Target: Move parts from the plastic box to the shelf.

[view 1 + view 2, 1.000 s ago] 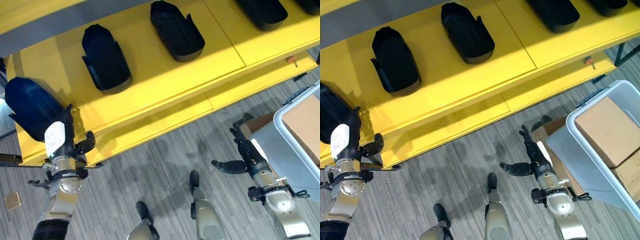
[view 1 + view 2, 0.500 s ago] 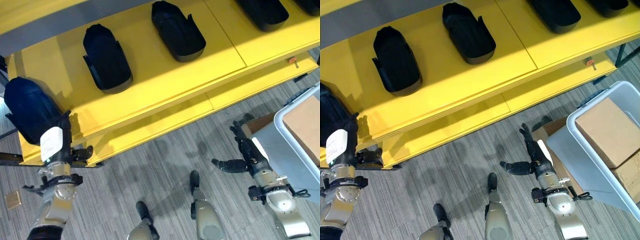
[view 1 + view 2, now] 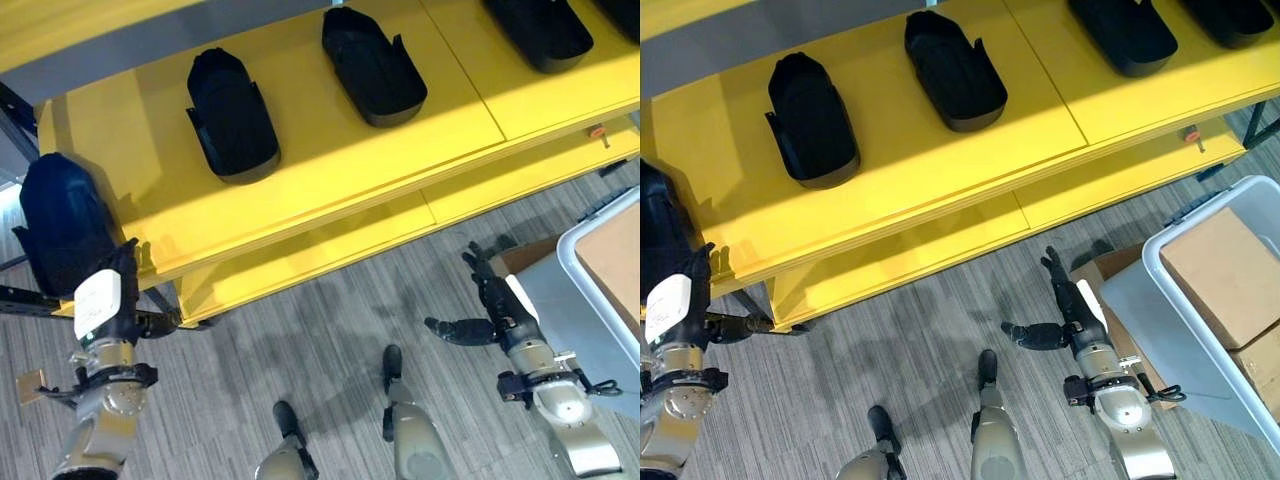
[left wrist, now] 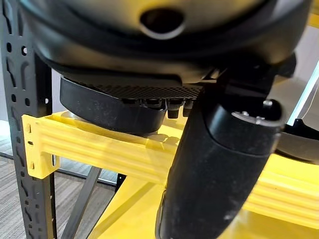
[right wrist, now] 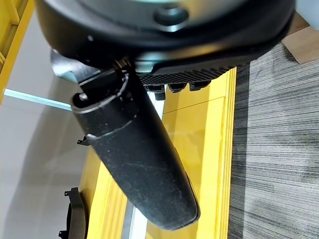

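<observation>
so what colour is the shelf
Bright yellow shelf, best seen in the left eye view.

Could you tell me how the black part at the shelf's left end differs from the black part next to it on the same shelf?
The leftmost part lies hollow side up at the shelf corner, overhanging its edge, with the left hand right by it. The neighbouring part lies hollow side up, fully on the shelf, away from either hand. Both are black, elongated shells of similar shape.
</observation>
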Motion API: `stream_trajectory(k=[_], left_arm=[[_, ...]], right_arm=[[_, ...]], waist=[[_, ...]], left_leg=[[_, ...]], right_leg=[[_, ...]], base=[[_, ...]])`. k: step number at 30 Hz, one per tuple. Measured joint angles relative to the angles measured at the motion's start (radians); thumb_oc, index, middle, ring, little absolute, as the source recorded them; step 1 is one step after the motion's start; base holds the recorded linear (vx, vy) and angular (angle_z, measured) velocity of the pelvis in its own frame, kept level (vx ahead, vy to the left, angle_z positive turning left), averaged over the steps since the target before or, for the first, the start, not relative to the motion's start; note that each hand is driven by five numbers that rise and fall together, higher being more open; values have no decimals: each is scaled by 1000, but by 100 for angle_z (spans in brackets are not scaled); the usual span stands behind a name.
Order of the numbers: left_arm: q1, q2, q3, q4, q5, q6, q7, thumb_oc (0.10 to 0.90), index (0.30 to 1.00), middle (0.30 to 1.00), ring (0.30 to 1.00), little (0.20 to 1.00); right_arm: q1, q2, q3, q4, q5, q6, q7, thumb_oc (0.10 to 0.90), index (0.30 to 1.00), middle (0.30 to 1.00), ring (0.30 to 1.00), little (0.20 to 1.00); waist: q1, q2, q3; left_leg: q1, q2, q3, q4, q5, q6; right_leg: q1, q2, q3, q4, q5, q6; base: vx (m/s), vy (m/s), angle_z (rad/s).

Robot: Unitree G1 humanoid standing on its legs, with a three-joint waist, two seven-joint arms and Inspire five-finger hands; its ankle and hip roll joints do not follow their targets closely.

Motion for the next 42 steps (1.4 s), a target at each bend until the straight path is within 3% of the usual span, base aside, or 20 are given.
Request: stream_trajectory(k=[12,26,37,42], left_arm=[[3,-4,114,-165,-46,-52,30,900,1000,1000,1000,1000],[-1,-74,152,-166,-169,-87,45,900,1000,1000,1000,1000],[-34,-201,146,-50,-345,-81,51,900,1000,1000,1000,1000],[-86,-203,138,22,-446,-70,52,900,1000,1000,1000,1000]], right_arm=[[-12,0,-27,2,0,-12,-18,900,1000,1000,1000,1000],[-14,3,-28,2,0,-12,-18,900,1000,1000,1000,1000],[-8,11,-27,12,-1,-5,-15,900,1000,1000,1000,1000],[-9,13,-23,13,-1,6,-13,900,1000,1000,1000,1000]], waist=[[5,0,-1],[6,-2,-21],[5,-14,-70],[1,-42,-97]], left_leg=[[16,0,-9,0,3,0],[42,0,-12,0,5,1],[41,0,-17,0,9,1],[36,0,-26,0,14,1]], right_leg=[[22,-2,-8,0,0,0],[48,-3,-9,0,0,-2],[50,-3,-14,0,2,-3],[51,-4,-21,0,4,-5]], base=[[0,-2,1],[0,0,0],[0,1,1],[15,18,4]])
